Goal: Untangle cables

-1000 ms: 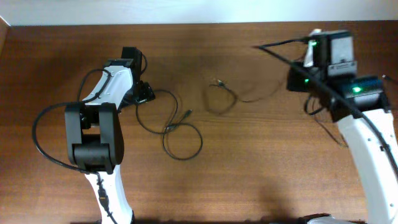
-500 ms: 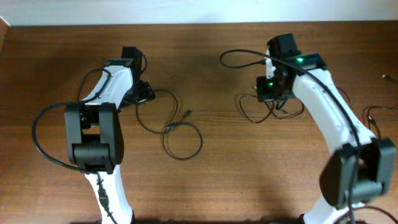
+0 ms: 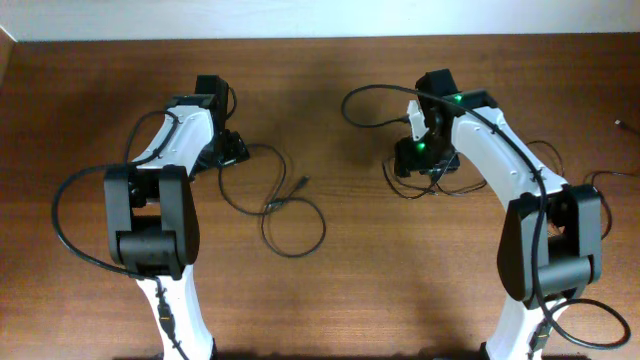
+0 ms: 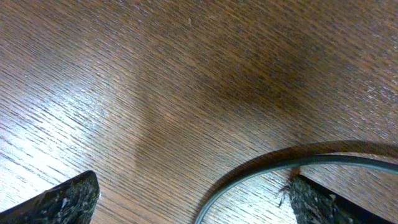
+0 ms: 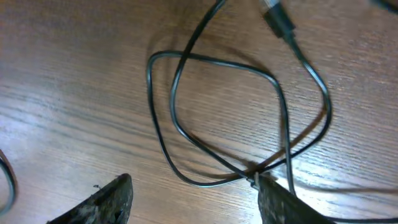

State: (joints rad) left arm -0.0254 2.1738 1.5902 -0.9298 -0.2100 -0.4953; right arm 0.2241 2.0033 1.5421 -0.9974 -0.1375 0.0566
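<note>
One thin black cable [image 3: 262, 205] runs from my left gripper [image 3: 228, 150] across the wood into a loop [image 3: 295, 228], with a small plug [image 3: 301, 182] beside it. In the left wrist view its strand [image 4: 273, 167] curves between my open fingers, close to the right fingertip [image 4: 314, 202]; the left gripper [image 4: 189, 205] holds nothing. More cables [image 3: 440, 187] lie looped under my right gripper [image 3: 420, 158]. In the right wrist view they form crossing loops [image 5: 186, 134] with a plug [image 5: 278, 20] at the top. The right gripper [image 5: 196, 202] is open, and the strands cross just at its right fingertip [image 5: 283, 199].
Further thin cable strands [image 3: 603, 178] and a small plug [image 3: 620, 124] lie near the table's right edge. A thicker arm cable [image 3: 365, 93] arcs out left of the right arm. The table's far edge [image 3: 320, 39] meets a pale wall.
The right arm has swung from the far right in toward the middle and come down over the cables, which now lie gathered beneath it. Its jaws have gone from shut to open. The left arm is unmoved.
</note>
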